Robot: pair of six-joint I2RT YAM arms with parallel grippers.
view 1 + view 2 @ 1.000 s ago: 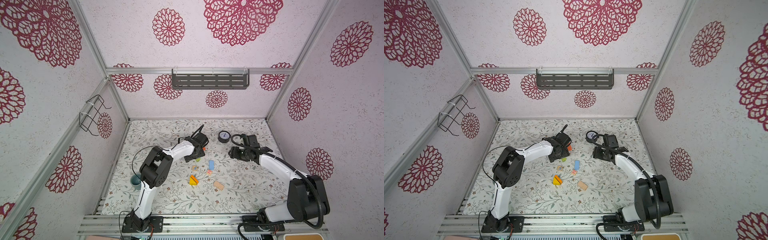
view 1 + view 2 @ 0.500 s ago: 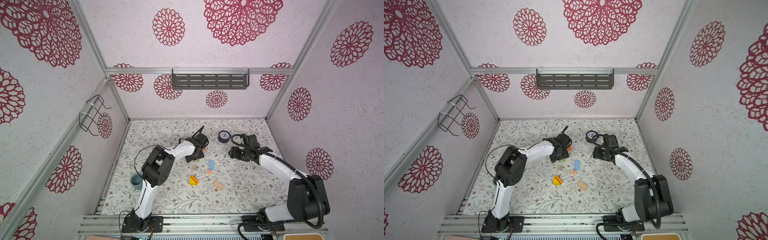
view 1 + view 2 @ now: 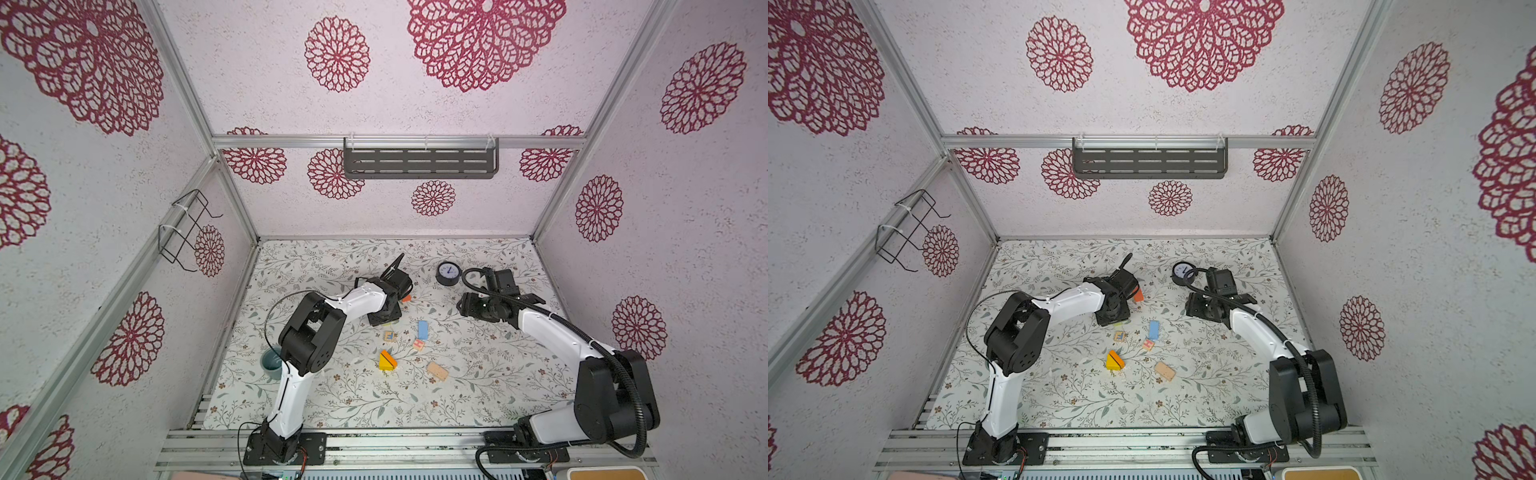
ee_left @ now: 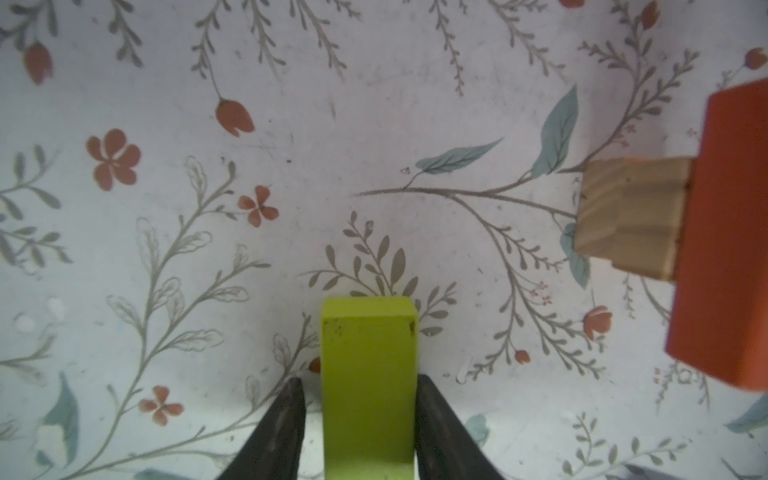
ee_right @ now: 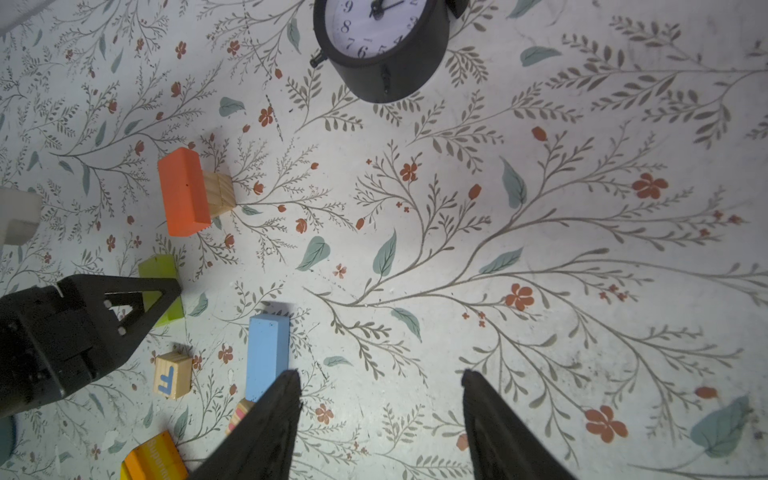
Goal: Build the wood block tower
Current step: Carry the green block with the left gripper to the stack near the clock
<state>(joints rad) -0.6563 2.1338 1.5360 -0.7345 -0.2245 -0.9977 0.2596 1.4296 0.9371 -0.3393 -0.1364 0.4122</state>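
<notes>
wood blocks (image 3: 422, 329) lie mostly loose around the middle of the table (image 5: 540, 249). left hand (image 4: 357, 379) straddles the green block (image 4: 368, 390), touching it on one side with a sliver of gap on the other, so not clamped. close by, an orange-red block (image 4: 731, 232) sits on a tan block (image 4: 631, 216). right hand (image 5: 380, 372) hangs open beside the blue block (image 5: 268, 353), holding nothing.
</notes>
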